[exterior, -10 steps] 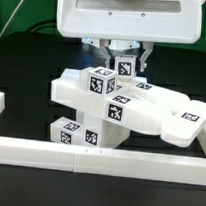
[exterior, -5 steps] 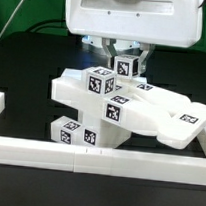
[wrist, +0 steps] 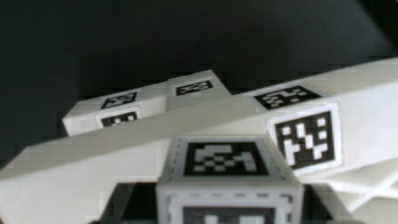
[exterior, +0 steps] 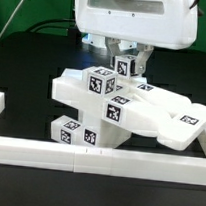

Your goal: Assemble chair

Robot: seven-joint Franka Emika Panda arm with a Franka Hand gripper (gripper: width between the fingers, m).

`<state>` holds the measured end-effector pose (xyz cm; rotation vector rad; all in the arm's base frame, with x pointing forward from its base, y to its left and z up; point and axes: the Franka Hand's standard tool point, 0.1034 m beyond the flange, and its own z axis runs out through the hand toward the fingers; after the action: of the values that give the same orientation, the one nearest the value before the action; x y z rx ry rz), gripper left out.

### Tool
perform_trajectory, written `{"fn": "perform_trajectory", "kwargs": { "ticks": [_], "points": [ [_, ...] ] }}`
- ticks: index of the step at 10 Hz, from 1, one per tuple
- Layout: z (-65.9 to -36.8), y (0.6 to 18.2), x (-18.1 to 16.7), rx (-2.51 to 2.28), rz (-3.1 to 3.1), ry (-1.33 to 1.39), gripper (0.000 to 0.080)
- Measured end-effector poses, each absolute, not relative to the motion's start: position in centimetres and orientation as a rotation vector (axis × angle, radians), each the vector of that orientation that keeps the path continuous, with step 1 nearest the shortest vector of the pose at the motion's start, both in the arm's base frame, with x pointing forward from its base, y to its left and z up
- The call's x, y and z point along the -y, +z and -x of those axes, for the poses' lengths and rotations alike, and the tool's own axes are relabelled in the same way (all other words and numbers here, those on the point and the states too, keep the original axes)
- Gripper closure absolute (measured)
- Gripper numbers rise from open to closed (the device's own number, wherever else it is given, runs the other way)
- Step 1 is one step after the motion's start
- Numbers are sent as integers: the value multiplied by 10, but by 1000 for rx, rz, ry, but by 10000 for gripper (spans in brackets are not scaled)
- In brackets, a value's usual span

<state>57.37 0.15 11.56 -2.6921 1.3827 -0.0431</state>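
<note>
chair | pieces stacked (tags showing) | end effector clamped on its top block

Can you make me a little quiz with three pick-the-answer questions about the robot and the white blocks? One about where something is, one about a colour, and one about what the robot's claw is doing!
1. Where is the gripper?
A. Above the pile of chair pieces
B. Down on the bare table
C. Beside the border rail

2. What colour are the chair pieces?
A. Red
B. White with black-and-white tags
C. Blue

3. What is the gripper doing?
A. Hanging open with nothing near it
B. Its fingers are on either side of a small tagged block
C. Holding the border rail

Answers: 1 A, it sits over the pile in the exterior view. 2 B, every piece is white with tags. 3 B, a finger shows on each side of the block.
</note>
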Motion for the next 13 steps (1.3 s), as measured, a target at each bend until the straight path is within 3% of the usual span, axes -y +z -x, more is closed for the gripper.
{"fn": "perform_trajectory", "kwargs": {
  "ticks": [8, 9, 10, 11, 12, 13],
  "points": [
    [-574, 115, -7, -1922, 2298, 16, 518],
    [-574, 115, -7, -1880, 2332, 12, 443],
    [-574, 115, -8, -1879, 2334, 13, 443],
    [-574, 116, -8, -1831, 2374, 9, 268],
    [-575, 116, -8, -1707, 2465, -4, 268],
    [-575, 116, -8, -1626, 2519, -12, 171]
  ]
}}
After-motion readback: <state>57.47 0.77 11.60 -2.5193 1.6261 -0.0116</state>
